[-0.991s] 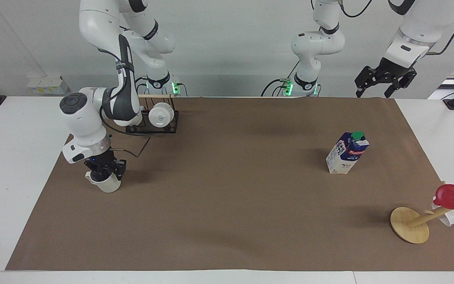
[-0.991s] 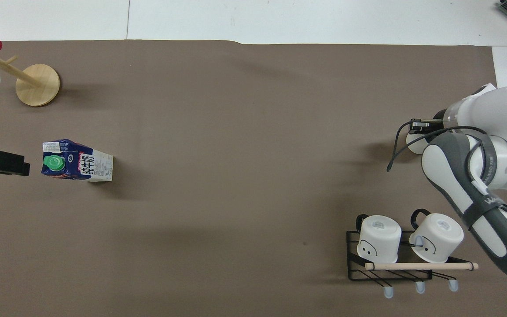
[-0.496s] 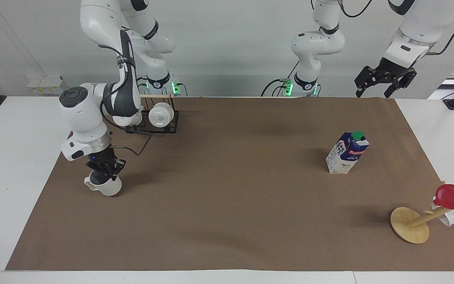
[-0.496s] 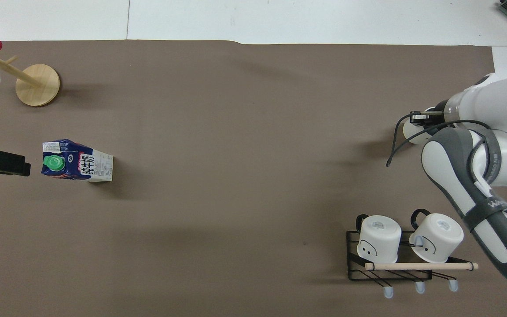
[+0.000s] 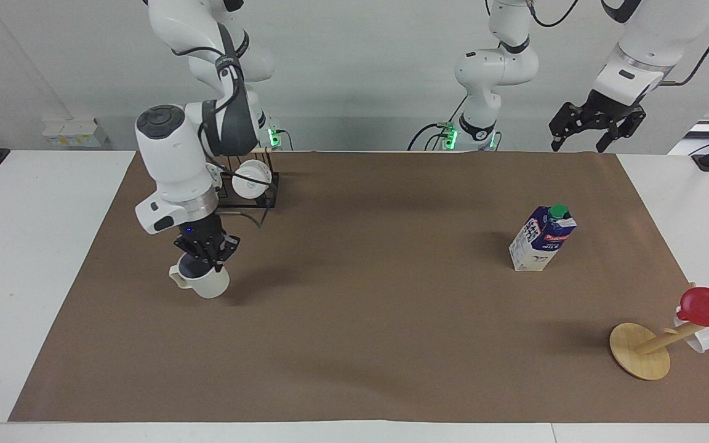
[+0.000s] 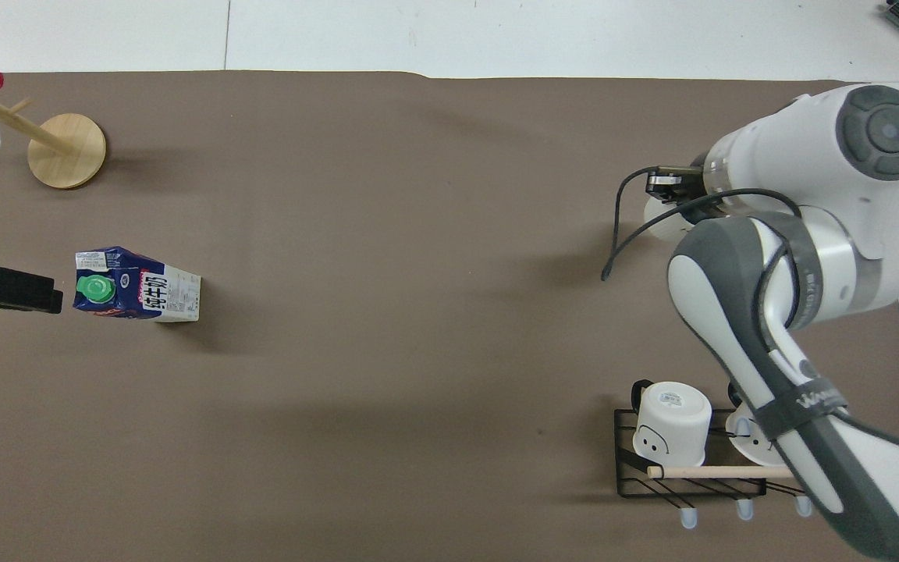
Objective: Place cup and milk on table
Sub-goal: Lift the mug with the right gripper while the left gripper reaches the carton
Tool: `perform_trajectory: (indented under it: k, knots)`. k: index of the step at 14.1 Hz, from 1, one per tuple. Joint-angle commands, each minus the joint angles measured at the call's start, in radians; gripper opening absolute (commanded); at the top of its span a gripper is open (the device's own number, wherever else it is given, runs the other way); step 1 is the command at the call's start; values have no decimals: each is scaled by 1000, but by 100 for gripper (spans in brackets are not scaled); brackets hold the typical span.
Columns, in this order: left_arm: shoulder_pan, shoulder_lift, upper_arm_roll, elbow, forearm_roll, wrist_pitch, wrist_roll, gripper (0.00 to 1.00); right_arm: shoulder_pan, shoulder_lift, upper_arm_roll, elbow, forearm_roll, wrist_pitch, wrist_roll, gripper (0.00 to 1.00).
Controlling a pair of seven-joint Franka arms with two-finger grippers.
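Flanking the held cup [image 5: 206, 282]: wire rack [image 5: 245, 191] (two mugs), distant milk [image 5: 542, 239].

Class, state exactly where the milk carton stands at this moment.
The milk carton stands upright on the brown sheet toward the left arm's end of the table, nearer to the robots than the wooden mug stand; the left gripper hangs above the sheet's edge.

Large characters "纯牛奶" on the milk [image 6: 137, 295] carton's white side
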Motion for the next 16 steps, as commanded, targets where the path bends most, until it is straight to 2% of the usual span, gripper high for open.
perform_trajectory:
  k: [1, 3, 6, 8, 11, 13, 16]
  knots:
    - [-4, -16, 1, -19, -16, 35, 17, 100, 93, 29, 0, 59, 6, -39, 95, 0]
    - [-22, -25, 1, -59, -16, 109, 19, 100, 145, 32, 0, 73, 5, -57, 127, 0]
    - [-47, -23, 2, -183, -15, 256, 34, 100, 237, 87, 0, 229, -3, -199, 223, 0]
    - [-38, -30, 4, -265, -15, 334, 89, 100, 294, 91, 0, 245, -3, -220, 265, 0]
    - [5, -23, 10, -309, -6, 391, 184, 100, 395, 144, 0, 303, -6, -223, 417, 0]
    - [45, -14, 10, -311, -6, 402, 239, 100, 424, 152, 2, 309, -4, -221, 428, 0]
    - [54, 4, 10, -352, -6, 485, 241, 100, 532, 209, -6, 314, -30, -211, 536, 0]
